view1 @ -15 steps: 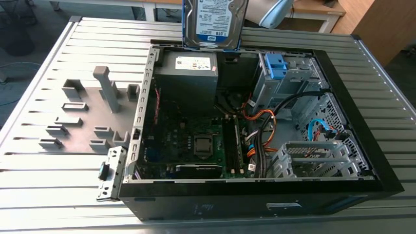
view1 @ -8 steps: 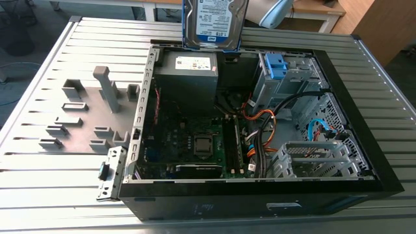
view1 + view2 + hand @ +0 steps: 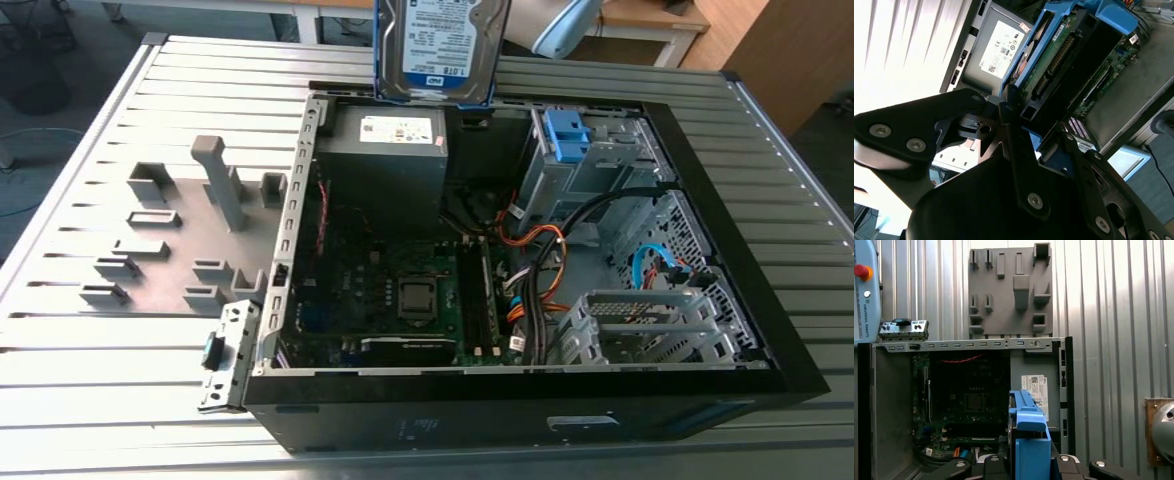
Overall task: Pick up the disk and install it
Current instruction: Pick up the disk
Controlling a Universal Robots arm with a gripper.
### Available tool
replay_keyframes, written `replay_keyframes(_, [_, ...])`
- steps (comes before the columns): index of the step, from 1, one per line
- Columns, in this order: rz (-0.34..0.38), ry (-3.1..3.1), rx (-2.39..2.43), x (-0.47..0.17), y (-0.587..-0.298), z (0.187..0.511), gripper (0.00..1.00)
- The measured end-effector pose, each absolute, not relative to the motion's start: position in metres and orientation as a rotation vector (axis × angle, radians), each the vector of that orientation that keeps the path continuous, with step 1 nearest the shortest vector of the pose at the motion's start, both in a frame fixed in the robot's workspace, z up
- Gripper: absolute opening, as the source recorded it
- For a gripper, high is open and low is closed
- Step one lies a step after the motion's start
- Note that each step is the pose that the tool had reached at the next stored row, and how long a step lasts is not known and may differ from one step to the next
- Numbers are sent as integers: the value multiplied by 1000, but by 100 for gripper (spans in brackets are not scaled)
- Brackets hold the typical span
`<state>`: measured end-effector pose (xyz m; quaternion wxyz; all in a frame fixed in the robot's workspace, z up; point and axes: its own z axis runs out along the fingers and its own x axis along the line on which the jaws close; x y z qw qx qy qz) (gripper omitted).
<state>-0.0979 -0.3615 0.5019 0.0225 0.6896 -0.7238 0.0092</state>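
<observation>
Now the gripper (image 3: 1026, 462) clamps the disk (image 3: 438, 45) on edge. It hangs over the case (image 3: 467, 420), above the power supply (image 3: 387, 150).

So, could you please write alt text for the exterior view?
A disk hangs upright above an open computer case, near its grey power supply. The case lies on a ribbed metal table, a grey fixture plate at the exterior view's left.

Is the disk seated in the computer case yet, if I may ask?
Out: the disk hangs on edge above the open computer case, clamped between the jaws.
</observation>
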Motion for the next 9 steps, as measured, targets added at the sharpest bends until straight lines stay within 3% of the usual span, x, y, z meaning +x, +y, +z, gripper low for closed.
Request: replay_keyframes(9, [33,-2240,2134,-98,-363,502,36])
